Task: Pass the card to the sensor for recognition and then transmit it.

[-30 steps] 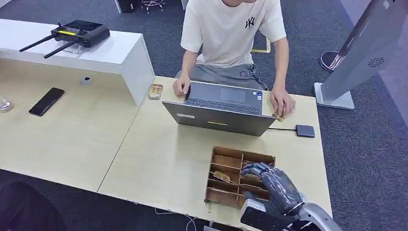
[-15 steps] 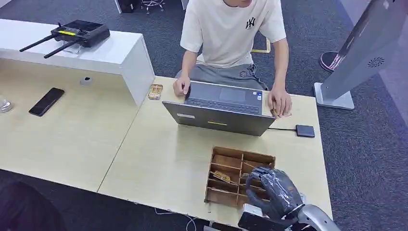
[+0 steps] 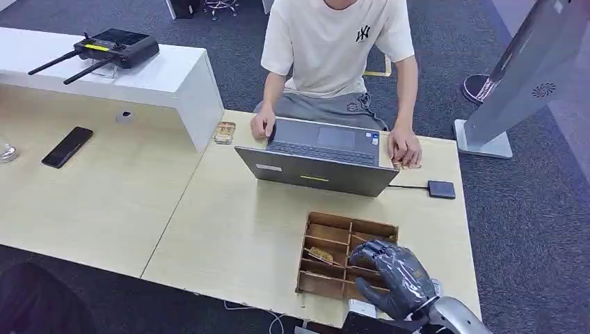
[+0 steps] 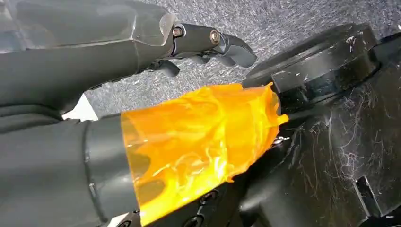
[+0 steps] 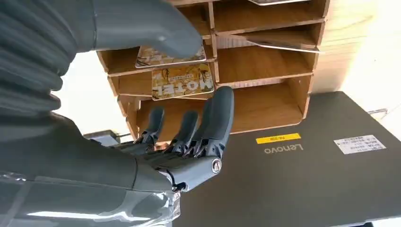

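Two hands: yours to check, from the far left of the head view across to the right.
Phone (image 3: 67, 146): black, flat on the bench (image 3: 229, 229), well away to the left of your right hand.
Left hand (image 4: 208, 45): you see it over grey carpet in its wrist view, fingers drawn together and bent, nothing in them; whether they are fully closed, you cannot tell.
Laptop (image 3: 316, 170): open on the bench beyond the right hand, a person (image 3: 334, 49) seated behind it with one hand at its edge and the other on a card beside it.
Wooden tray (image 3: 327, 233): divided into compartments, directly under and ahead of your right hand.
Card (image 5: 182, 81): printed yellow, lying in a tray compartment just past the right hand's fingertips, a second card in the slot beside it under the thumb.
Right hand (image 3: 393, 275): over the tray's near right part, fingers (image 5: 215, 118) apart and extended toward the card, thumb (image 5: 142, 23) above them, nothing held.
Small dark box (image 3: 441, 189): on the bench beyond the right hand, cabled toward the laptop.
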`<state>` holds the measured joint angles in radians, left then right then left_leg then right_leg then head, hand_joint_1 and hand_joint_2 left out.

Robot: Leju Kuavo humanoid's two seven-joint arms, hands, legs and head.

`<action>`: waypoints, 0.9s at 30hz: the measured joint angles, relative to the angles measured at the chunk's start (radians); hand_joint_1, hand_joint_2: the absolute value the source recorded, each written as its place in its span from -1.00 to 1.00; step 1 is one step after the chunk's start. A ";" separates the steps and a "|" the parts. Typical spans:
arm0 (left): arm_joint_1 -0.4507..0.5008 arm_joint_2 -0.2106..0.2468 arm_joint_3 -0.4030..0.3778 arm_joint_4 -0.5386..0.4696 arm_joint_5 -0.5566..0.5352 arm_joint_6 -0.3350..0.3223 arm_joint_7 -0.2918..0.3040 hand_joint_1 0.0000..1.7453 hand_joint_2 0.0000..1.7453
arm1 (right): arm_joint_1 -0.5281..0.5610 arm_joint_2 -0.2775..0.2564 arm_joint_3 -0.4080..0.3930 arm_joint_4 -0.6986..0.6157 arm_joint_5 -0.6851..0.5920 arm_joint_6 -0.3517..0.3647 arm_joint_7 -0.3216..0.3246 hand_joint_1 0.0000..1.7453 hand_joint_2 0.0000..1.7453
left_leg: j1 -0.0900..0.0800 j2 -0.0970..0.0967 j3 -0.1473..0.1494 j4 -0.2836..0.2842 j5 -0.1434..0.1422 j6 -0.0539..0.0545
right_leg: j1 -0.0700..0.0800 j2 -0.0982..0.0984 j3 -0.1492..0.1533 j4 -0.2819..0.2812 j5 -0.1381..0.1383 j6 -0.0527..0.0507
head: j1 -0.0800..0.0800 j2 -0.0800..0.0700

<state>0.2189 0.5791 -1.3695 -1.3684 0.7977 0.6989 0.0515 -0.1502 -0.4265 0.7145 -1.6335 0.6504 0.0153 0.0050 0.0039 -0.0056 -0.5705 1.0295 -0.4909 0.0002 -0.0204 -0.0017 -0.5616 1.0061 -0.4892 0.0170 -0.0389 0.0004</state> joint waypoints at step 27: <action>-0.027 0.012 -0.052 0.014 -0.014 0.000 -0.011 -1.00 -1.00 | -0.016 -0.016 0.024 0.013 0.069 -0.028 0.007 0.04 1.00 | 0.000 0.000 0.000 0.000 0.000 0.000 | 0.000 0.000 0.000 0.000 0.000 0.000 | 0.000 0.000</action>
<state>0.1922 0.5909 -1.4210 -1.3542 0.7839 0.6989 0.0401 -0.1659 -0.4421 0.7385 -1.6201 0.7199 -0.0130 0.0118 0.0040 -0.0056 -0.5705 1.0295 -0.4909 0.0002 -0.0204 -0.0017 -0.5615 1.0062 -0.4892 0.0170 -0.0393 0.0004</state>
